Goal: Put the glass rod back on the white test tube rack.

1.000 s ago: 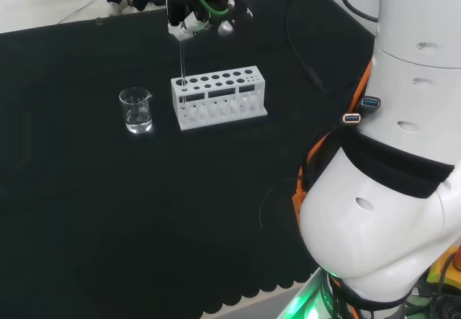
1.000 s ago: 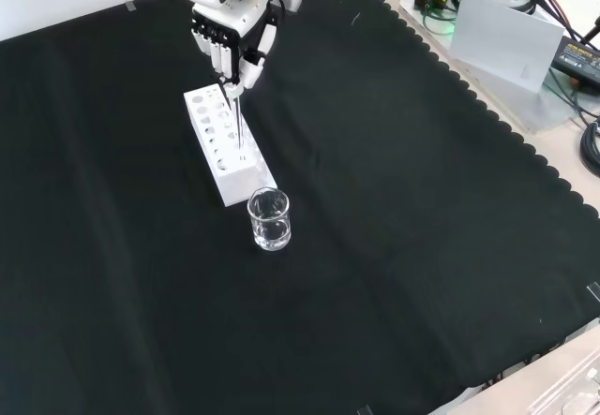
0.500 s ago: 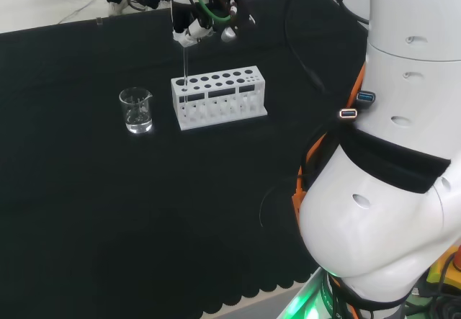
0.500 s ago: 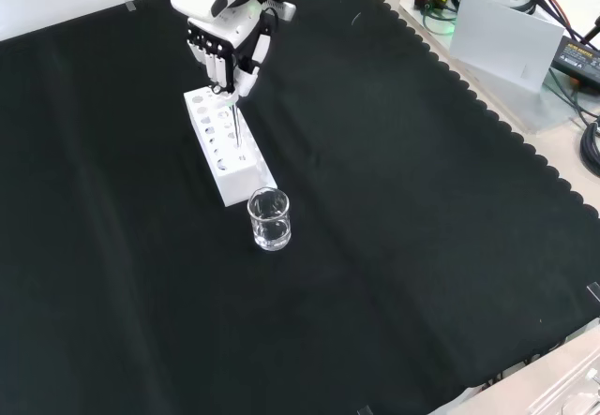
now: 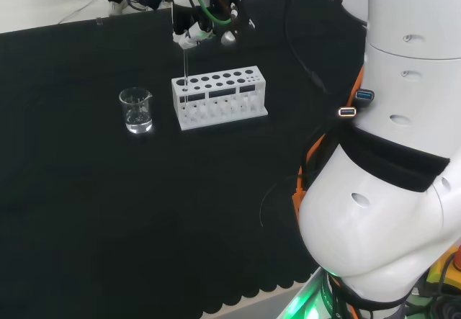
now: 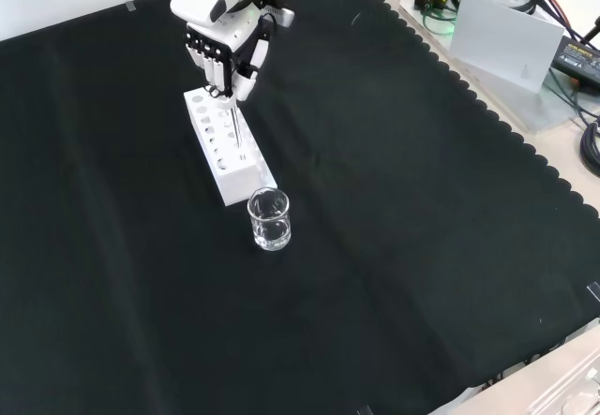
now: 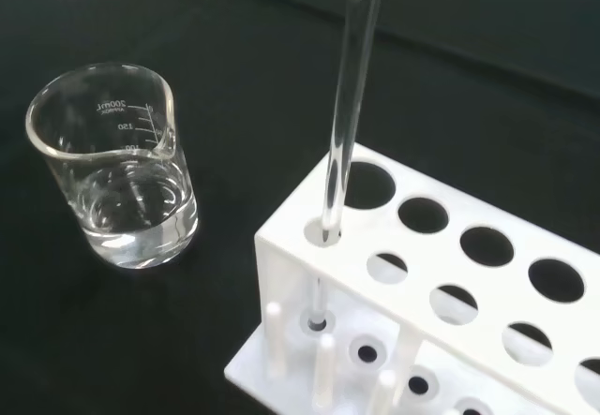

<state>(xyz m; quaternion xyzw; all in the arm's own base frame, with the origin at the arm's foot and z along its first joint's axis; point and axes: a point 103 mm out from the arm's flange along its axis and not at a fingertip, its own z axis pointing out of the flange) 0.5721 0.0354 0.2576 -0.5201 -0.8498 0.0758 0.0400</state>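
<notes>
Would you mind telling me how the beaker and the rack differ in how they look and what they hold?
The beaker is clear and round; the rack is opaque white and boxy with rows of holes. The beaker holds a little clear liquid; the rack holds the glass rod, upright in an end hole on the beaker's side. Both stand upright on the black cloth, close together.

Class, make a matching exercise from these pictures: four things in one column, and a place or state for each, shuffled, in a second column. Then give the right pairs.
Things
1. glass rod
2. beaker
3. white test tube rack
4. hand

Places or states
A. holds some clear liquid
B. stands on the black cloth, next to the beaker
C. pinches the rod's top end
D. stands in a hole at the rack's end

Pairs: 1-D, 2-A, 3-B, 4-C
</notes>
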